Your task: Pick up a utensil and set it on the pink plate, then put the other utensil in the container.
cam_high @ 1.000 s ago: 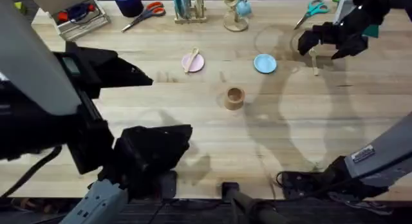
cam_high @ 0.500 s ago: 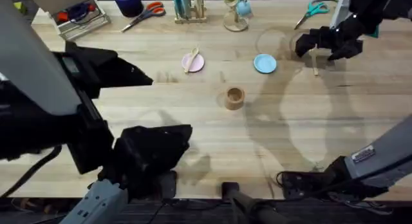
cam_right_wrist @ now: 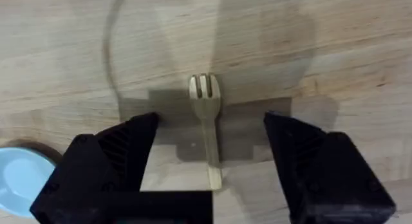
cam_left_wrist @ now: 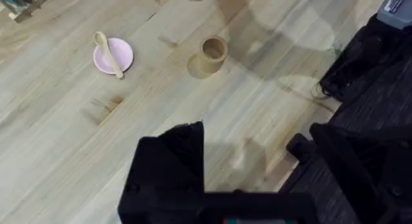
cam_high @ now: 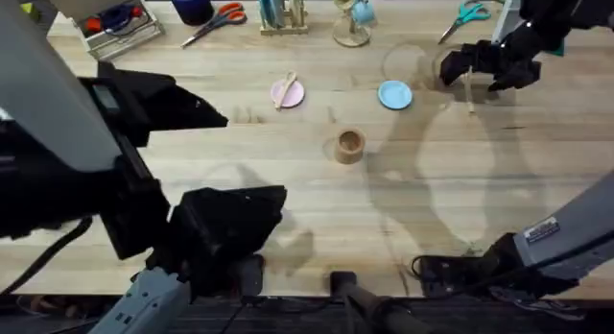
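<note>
The pink plate (cam_high: 287,91) (cam_left_wrist: 113,55) lies left of centre with the wooden spoon (cam_high: 284,87) (cam_left_wrist: 108,49) resting across it. The light-brown wooden cup (cam_high: 349,146) (cam_left_wrist: 212,51) stands upright in the middle of the table. The wooden fork (cam_high: 469,94) (cam_right_wrist: 206,111) lies flat at the far right. My right gripper (cam_high: 470,73) (cam_right_wrist: 209,153) is low over it, open, with one finger on each side of the handle. My left gripper (cam_high: 230,224) (cam_left_wrist: 257,166) hangs open and holds nothing, high over the near left of the table.
A light-blue plate (cam_high: 394,94) (cam_right_wrist: 19,176) lies between the fork and the pink plate. Along the far edge stand orange scissors (cam_high: 219,17), teal scissors (cam_high: 465,12), a dark-blue cup (cam_high: 192,3), a tray (cam_high: 115,22) and a rack (cam_high: 278,12).
My right gripper has lowered slightly and settled over the fork. The left arm, plates, spoon and cup have not moved.
</note>
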